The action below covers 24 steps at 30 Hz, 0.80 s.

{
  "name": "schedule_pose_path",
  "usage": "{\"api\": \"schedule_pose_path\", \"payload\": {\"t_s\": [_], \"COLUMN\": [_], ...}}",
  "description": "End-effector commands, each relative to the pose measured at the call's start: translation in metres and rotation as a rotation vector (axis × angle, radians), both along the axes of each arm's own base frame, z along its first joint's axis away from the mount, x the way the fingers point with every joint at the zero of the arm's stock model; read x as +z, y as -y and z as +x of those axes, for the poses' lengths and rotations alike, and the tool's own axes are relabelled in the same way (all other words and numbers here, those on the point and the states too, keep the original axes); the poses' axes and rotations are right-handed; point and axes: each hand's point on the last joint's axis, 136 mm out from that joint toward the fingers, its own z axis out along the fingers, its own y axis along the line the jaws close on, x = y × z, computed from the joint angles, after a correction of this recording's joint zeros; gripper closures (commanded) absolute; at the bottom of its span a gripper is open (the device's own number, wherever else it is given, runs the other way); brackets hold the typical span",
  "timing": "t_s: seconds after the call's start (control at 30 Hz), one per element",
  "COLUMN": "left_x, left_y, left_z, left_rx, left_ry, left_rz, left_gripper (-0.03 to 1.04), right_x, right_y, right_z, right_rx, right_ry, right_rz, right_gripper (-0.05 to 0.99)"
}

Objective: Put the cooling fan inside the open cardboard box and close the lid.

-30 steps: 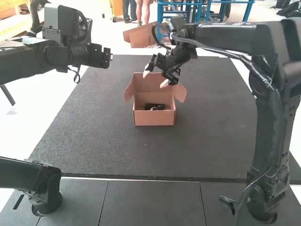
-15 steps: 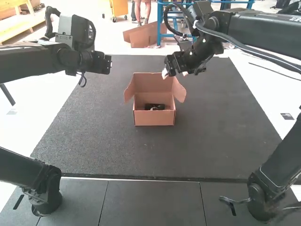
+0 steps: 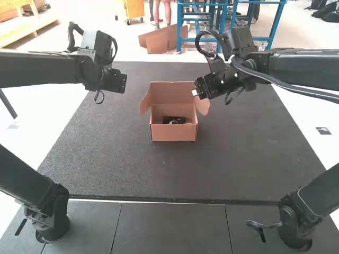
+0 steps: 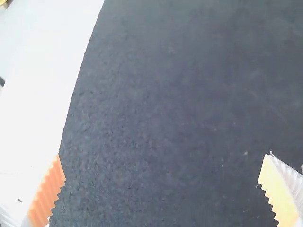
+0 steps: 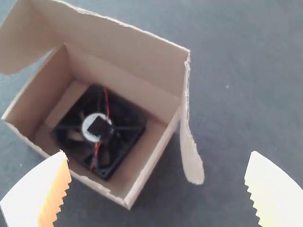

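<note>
Cooling fan (image 5: 99, 135) lies inside the open cardboard box (image 3: 174, 132); left hand (image 4: 161, 191) and right hand (image 5: 158, 184) gape wide.

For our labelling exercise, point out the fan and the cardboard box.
fan (image 5: 96, 128): right wrist view, on its centre hub.
cardboard box (image 3: 174, 132): high view, on its front wall.

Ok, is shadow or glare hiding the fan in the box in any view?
High view: the cardboard box shades its own inside, so the cooling fan reads as a dark shape. Right wrist view: even light, fan plainly seen, no glare. Left wrist view: the pale floor beside the mat is washed out bright.
</note>
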Motion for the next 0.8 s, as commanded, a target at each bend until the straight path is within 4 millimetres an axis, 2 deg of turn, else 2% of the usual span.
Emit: {"api": "schedule_pose_path", "payload": {"t_s": [0.0, 0.47, 0.63, 0.77], "left_x": [0.009, -0.019, -0.037, -0.043], "left_y": [-0.002, 0.003, 0.003, 0.003], "left_z": [0.008, 0.032, 0.038, 0.042], "left_rx": [0.023, 0.032, 0.042, 0.047], "left_ry": [0.027, -0.05, -0.105, -0.122], "left_rz": [-0.002, 0.029, 0.054, 0.063], "left_gripper": [0.04, 0.04, 0.04, 0.04], "right_x": [0.008, -0.007, -0.004, -0.001], "right_y": [0.013, 0.044, 0.042, 0.035], "right_z": [0.009, 0.052, 0.055, 0.053], "right_rx": [-0.029, -0.108, -0.097, -0.066], "right_ry": [0.055, 0.101, 0.101, 0.095], "right_rz": [-0.005, 0.0, 0.023, 0.042], "right_gripper": [0.09, 0.09, 0.09, 0.09]}}
